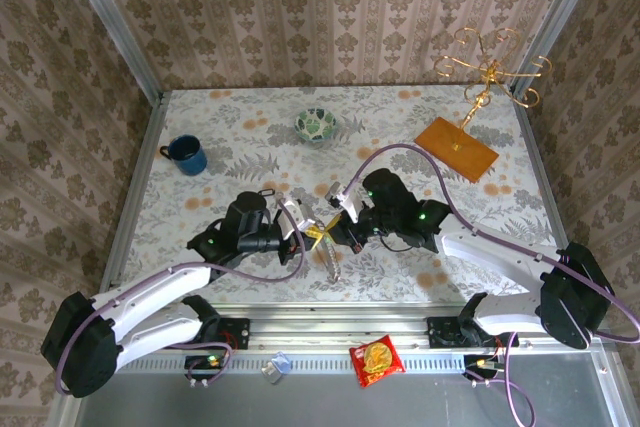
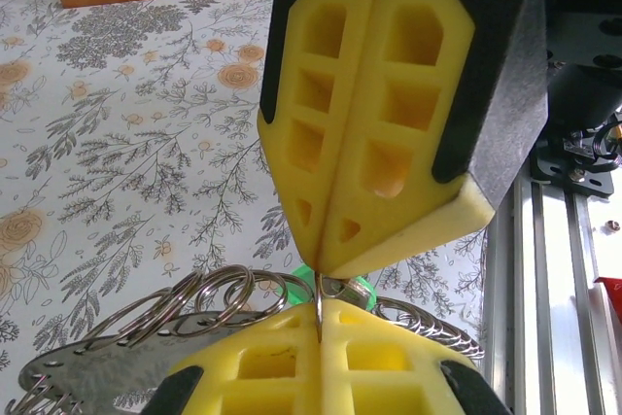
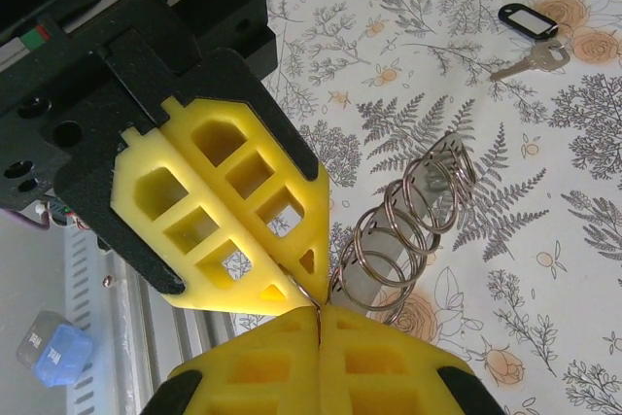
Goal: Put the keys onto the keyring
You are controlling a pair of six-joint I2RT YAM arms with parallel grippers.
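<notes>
**Left claw** (image 2: 319,326): the yellow pads are pressed together, with a thin wire ring of the keyring (image 2: 209,300) nipped in the seam at the tips.

**Right claw** (image 3: 319,326): the pads are likewise together, clamped on a thin wire ring at the tips.

In both wrist views the two claws stand tip to tip, almost touching. The opposing claw comes in from above at an angle.

**Keyring:** it appears as a string of linked silvery wire rings.
- In the left wrist view it fans out to the left of the left claw's tips. A further stretch of rings runs off to the right, just beside the pads.
- In the right wrist view the rings rise up and to the right from the pinch point.
- A flat silvery piece (image 2: 92,374) lies under the rings. Whether it is a key cannot be told.

**Keys:**
- A green head (image 2: 307,275) shows just behind the point where the claw tips meet, close against the rings. Its blade is hidden.
- One silvery key (image 3: 533,59) with a black tag (image 3: 527,19) lies flat on the worktop (image 1: 250,137), well apart from both claws and from the keyring.

**Top view:** the claws meet over the near middle of the worktop. The silvery piece extends from them toward the near edge. A blue mug (image 1: 186,155), a patterned bowl (image 1: 318,125) and a wooden base (image 1: 456,148) carrying a gold stand (image 1: 490,65) sit toward the far side, well apart from the claws.
</notes>
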